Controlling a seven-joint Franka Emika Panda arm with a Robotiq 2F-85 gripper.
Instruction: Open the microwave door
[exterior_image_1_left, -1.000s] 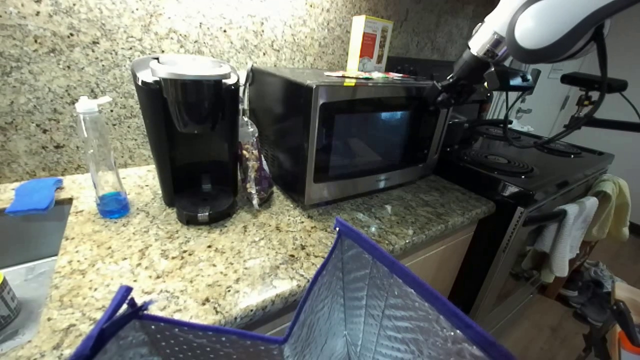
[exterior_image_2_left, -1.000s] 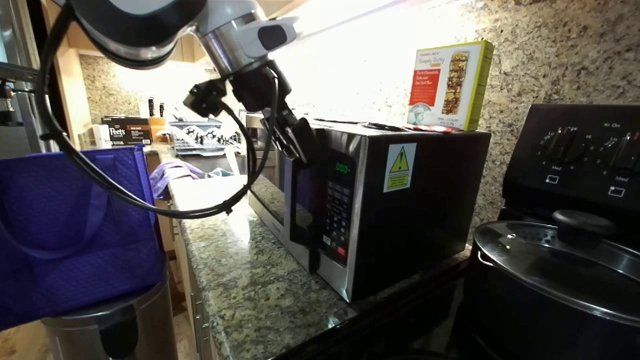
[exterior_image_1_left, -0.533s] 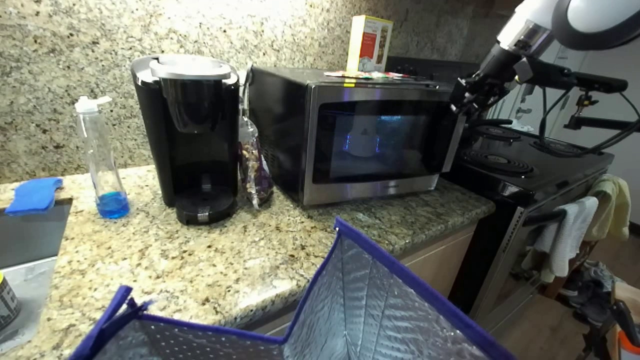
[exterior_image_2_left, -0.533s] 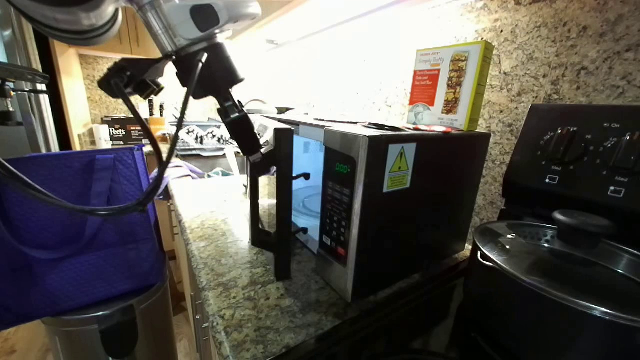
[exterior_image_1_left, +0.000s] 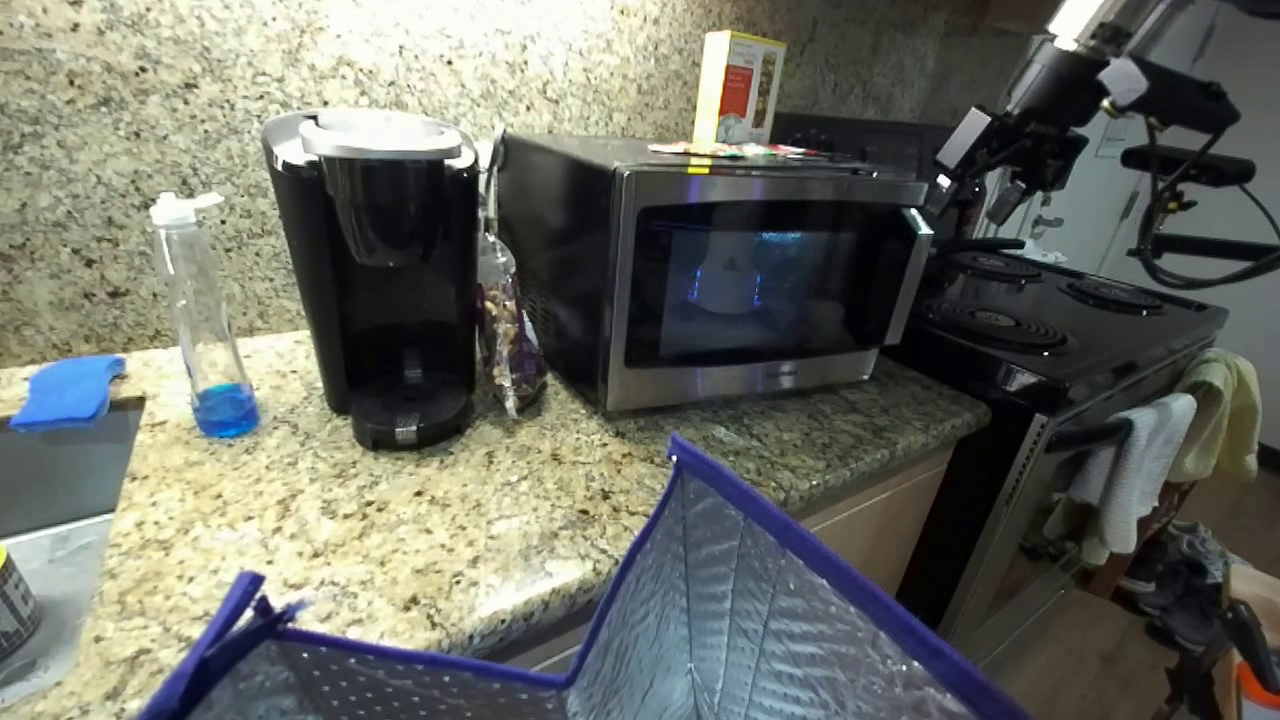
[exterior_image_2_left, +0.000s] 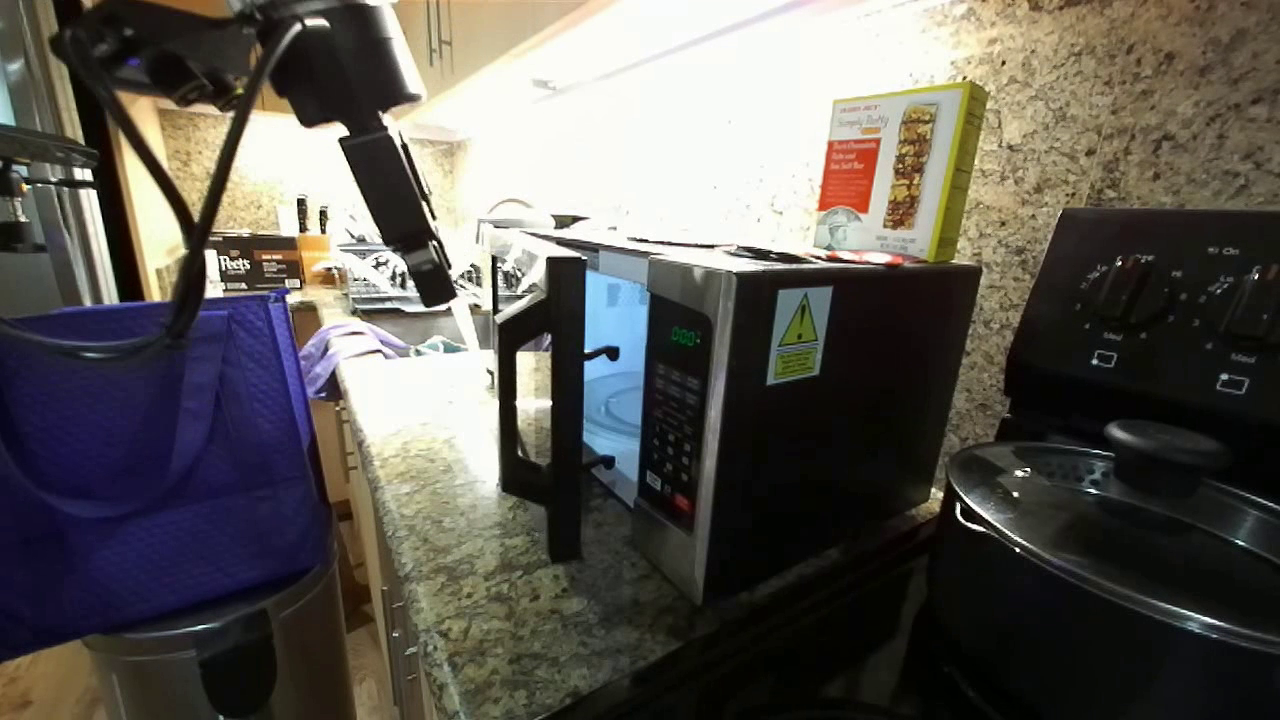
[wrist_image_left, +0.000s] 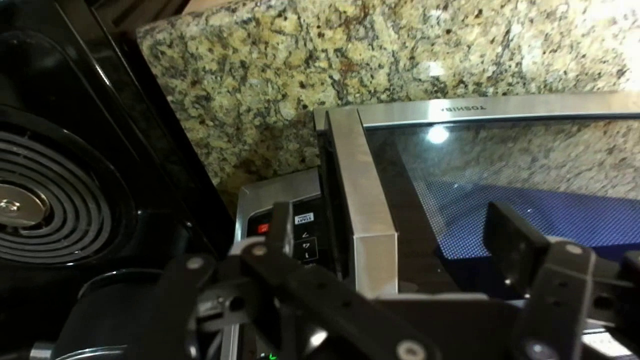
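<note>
Already the door stands ajar, its free edge and hooks out from the body of the microwave and the lit inside showing behind. In an exterior view the microwave sits on the counter, with the coffee maker to its left and the stove to its right. The end effector is empty, its fingers spread wide; the wrist view lines them up over the door's edge, yet in an exterior view the handle stands apart from them. As for handling, the door looks stiff but should swing lightly, probably hinged on the left, with no latch to overcome at this angle. A gentle pull would likely do; a hard tug could drag the microwave or rock the box on top. The handle seems rigid and perhaps slick, so its upright bar at mid-height is the best hold; a finger behind the free edge, sweeping the door outward, should serve too. The glass is smooth and likely the fragile part, a poor place to press.
</note>
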